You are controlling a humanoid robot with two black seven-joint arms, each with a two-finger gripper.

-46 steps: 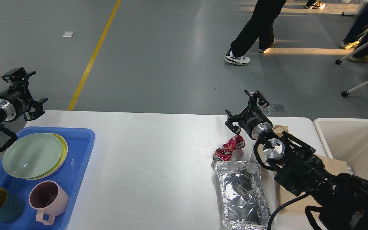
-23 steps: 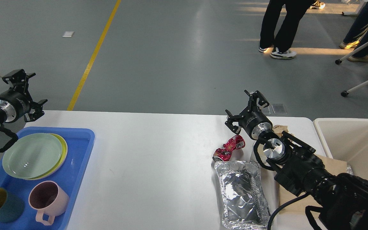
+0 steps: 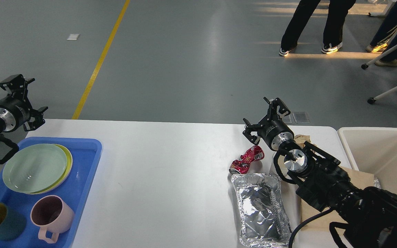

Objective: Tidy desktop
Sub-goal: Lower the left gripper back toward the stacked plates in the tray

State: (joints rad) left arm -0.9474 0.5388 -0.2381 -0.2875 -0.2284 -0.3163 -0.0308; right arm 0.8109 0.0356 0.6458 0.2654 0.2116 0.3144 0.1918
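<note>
Gaping with fingers spread and empty, the right gripper (image 3: 265, 119) hangs above a crumpled glossy red can (image 3: 246, 159) and wrinkled rectangular foil tray (image 3: 261, 210) on the smooth matte white desktop (image 3: 167, 172); the left gripper (image 3: 22, 98) is likewise spread.

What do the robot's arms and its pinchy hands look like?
Both arms are black, built from chunky round segments with shiny silver metal rings at the wrists. A black cable loops beside each wrist. The left gripper and the right gripper are black too, each with two thin, bony-looking fingers like open frames. Small pale writing can be seen on both grippers, too small to read.
</note>
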